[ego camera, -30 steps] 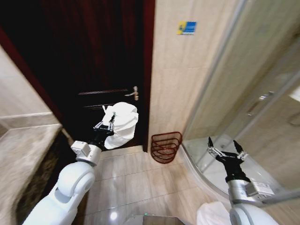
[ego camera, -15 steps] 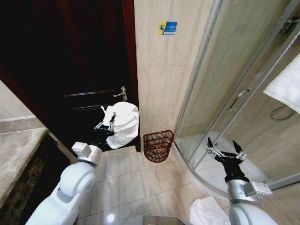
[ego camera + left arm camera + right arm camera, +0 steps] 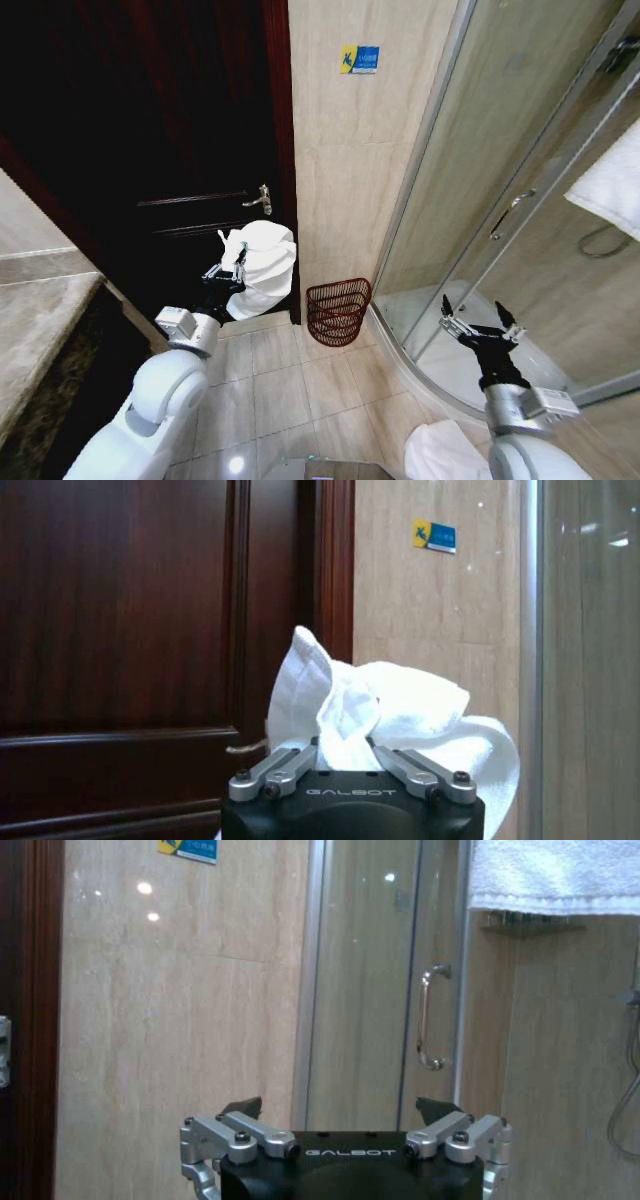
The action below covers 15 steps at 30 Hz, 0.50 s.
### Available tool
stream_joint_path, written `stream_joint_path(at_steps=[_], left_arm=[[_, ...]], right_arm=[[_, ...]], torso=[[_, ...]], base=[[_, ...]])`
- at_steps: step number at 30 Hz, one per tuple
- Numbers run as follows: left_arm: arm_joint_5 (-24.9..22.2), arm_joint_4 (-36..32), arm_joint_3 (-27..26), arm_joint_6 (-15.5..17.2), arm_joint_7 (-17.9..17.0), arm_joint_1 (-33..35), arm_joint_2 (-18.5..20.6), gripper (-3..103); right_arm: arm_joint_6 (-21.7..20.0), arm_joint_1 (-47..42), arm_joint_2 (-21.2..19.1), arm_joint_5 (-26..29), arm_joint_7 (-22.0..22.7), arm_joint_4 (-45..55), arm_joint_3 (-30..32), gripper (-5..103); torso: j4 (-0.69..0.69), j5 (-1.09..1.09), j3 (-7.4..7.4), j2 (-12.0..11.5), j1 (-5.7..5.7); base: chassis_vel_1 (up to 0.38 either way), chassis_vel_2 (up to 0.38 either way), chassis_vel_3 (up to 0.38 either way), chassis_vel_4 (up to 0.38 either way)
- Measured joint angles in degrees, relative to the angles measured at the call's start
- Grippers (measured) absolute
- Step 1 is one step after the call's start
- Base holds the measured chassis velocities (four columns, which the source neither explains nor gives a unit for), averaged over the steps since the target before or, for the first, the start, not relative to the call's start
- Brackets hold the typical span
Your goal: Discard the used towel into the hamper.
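At the far left lies a stone surface (image 3: 40, 330), and behind it stands a dark wooden door (image 3: 150, 150) with a metal lever handle (image 3: 262, 198). In front of that door the left pincer (image 3: 226, 270) is raised on its white arm, its fingers pinched tight on a bunched white towel (image 3: 262, 265); the cloth bulges out above and to the right of the fingers and hangs free in the air. In the left wrist view the towel (image 3: 385, 709) rises in folds from between the clamped fingers, with the door to one side of it and beige wall tile to the other.

To the right of the towel, lower and farther off, the hamper (image 3: 337, 311) stands on the tiled floor (image 3: 300, 390) against the beige wall, just beside the door frame and near the curved shower base. A small blue and yellow sticker (image 3: 360, 58) sits high on that wall.

Further right is the glass shower enclosure (image 3: 500, 200) with its door handle (image 3: 503, 212). The right pincer (image 3: 477, 320) is held low in front of the glass, fingers spread wide and holding nothing. A white towel (image 3: 610, 185) hangs at the far right edge.
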Motion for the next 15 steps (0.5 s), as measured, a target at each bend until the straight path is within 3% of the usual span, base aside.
stream_joint_path(at_steps=[15], left_arm=[[0.92,-0.07,0.42,-0.94,0.79,1.00,-1.66,10]], right_arm=[[0.68,-0.42,-0.32,0.19,0.01,0.13,0.23,100]], torso=[[0.00,0.00,0.00,0.00,0.01]], base=[[-0.061,-0.068,0.057,0.062]])
